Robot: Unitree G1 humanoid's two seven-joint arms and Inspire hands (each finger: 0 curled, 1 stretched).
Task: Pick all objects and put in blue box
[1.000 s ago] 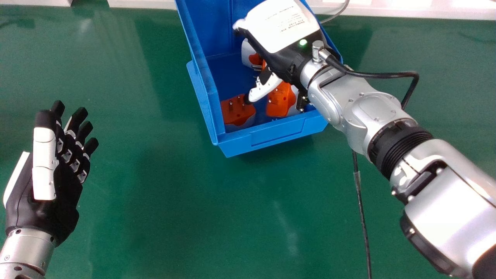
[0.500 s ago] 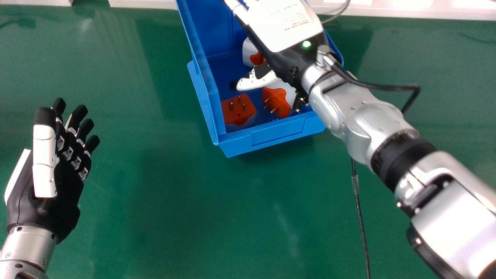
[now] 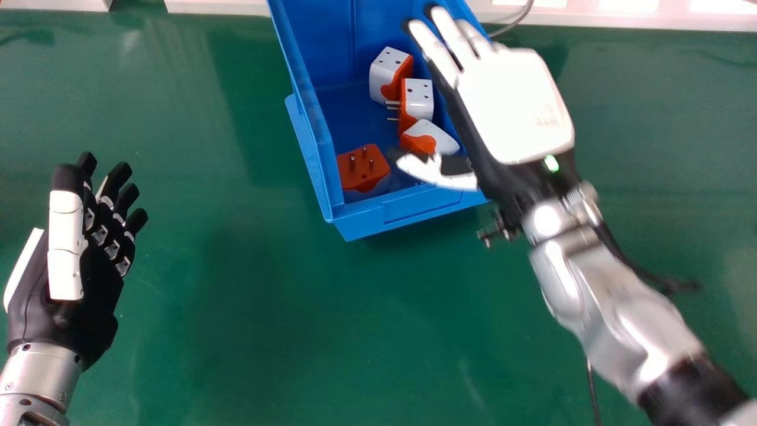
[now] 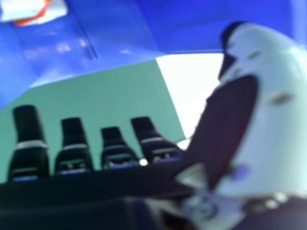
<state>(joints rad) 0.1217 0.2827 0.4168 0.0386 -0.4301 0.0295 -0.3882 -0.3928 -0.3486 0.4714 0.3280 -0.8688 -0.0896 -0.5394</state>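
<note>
Blocky plugs (image 3: 362,170) in smooth box (image 3: 414,212)

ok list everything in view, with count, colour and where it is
box: one, blue, on the table
far adapter: one, white and orange, in the box
middle adapter: one, white and orange, in the box
tilted adapter: one, white and orange, in the box
near adapter: one, orange and white, prongs up, box's near left corner
table: one, green, under the box
thin cable: one, grey, behind the box
black cable: one, beside the right arm
left hand: one, black and white, left of the box
right hand: one, black and white, over the box's right side
</note>
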